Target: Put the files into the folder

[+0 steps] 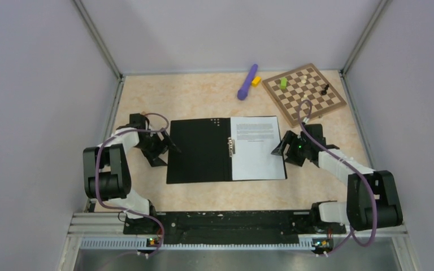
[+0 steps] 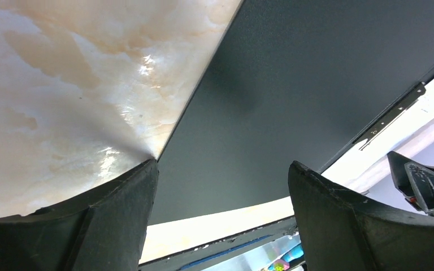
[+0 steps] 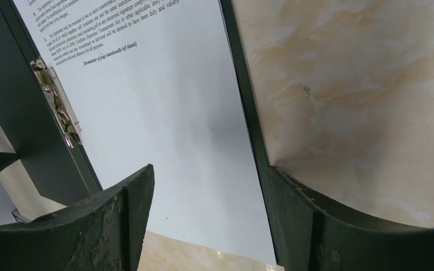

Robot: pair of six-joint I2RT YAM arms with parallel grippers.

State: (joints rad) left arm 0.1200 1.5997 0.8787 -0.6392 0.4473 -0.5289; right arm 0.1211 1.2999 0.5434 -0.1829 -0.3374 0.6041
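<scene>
Both the left end effector (image 1: pixel 166 145) and the right end effector (image 1: pixel 281 149) stand open, holding nothing, low over the tabletop (image 1: pixel 192 96), 1 at each outer edge of the folder (image 1: pixel 198 149). The folder lies spread flat between them, black faces up, its spine running near to far. The files (image 1: pixel 257 152) rest on its right half. Closing it likely means swinging the bare left cover rightward, and the left end effector is nearer that cover.

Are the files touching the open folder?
Touching. The top view shows the files lying flat on the folder, on its right inner face.
</scene>
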